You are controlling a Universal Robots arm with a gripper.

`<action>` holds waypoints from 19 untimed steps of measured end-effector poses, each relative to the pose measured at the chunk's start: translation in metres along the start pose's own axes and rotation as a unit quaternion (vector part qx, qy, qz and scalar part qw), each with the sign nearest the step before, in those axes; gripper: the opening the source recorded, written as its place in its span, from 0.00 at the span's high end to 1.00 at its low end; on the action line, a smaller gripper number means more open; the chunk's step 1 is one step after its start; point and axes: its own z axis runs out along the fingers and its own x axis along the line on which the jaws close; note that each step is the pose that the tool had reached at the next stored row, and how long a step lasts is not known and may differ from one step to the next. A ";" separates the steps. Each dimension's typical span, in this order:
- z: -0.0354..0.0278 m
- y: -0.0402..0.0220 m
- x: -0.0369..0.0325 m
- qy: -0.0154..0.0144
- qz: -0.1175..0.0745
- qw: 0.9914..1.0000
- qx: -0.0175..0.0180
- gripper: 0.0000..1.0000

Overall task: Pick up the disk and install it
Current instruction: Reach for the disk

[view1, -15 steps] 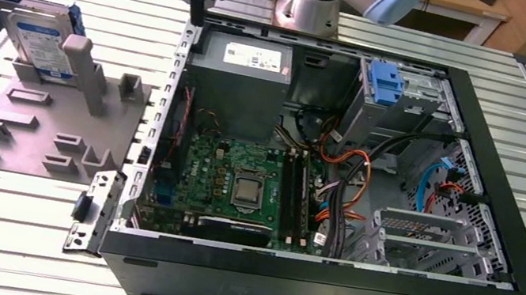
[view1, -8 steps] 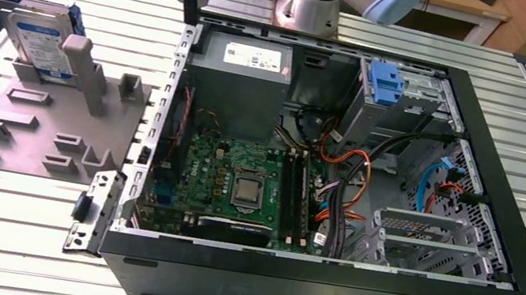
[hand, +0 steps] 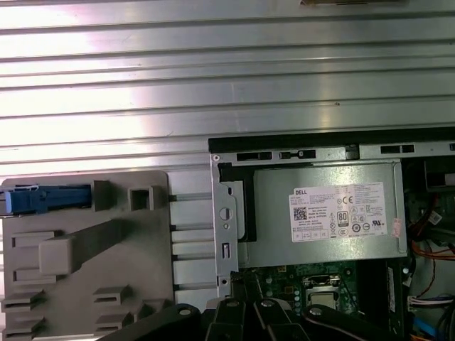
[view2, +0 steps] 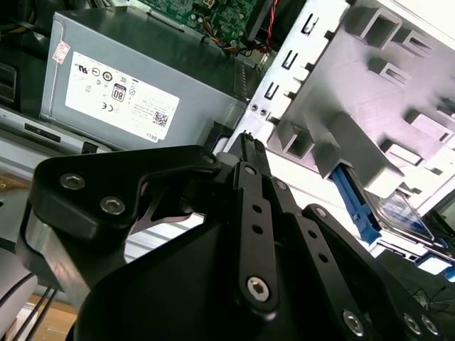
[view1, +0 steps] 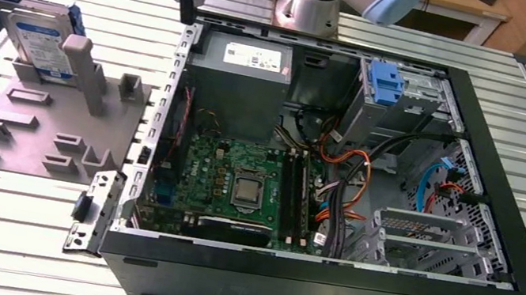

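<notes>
- Exterior view: we see the computer case (view1: 303,291) beneath the gripper (view1: 189,13).
- In the grey holder (view1: 30,133), on the gripper's side away from the case, the disk (view1: 41,38) stands on edge, well apart.
- The gripper's fingers look pressed together, empty.

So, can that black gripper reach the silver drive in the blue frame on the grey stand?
Probably yes: the silver drive stands exposed on the grey stand, outside the open computer case, and nothing lies between it and the gripper hanging nearby.
</notes>
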 end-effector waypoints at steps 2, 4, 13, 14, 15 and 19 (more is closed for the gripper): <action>0.0002 -0.0002 0.0017 0.000 0.000 1.000 0.000 0.89; 0.0003 -0.0002 0.0020 0.000 0.000 1.000 0.000 0.89; 0.0005 -0.0004 0.0046 0.000 0.000 1.000 0.000 0.89; 0.0005 -0.0004 0.0050 0.000 0.000 1.000 0.000 0.89; 0.0005 -0.0005 0.0054 0.000 0.000 1.000 0.000 0.89; 0.0006 -0.0005 0.0062 0.000 0.000 1.000 0.000 0.89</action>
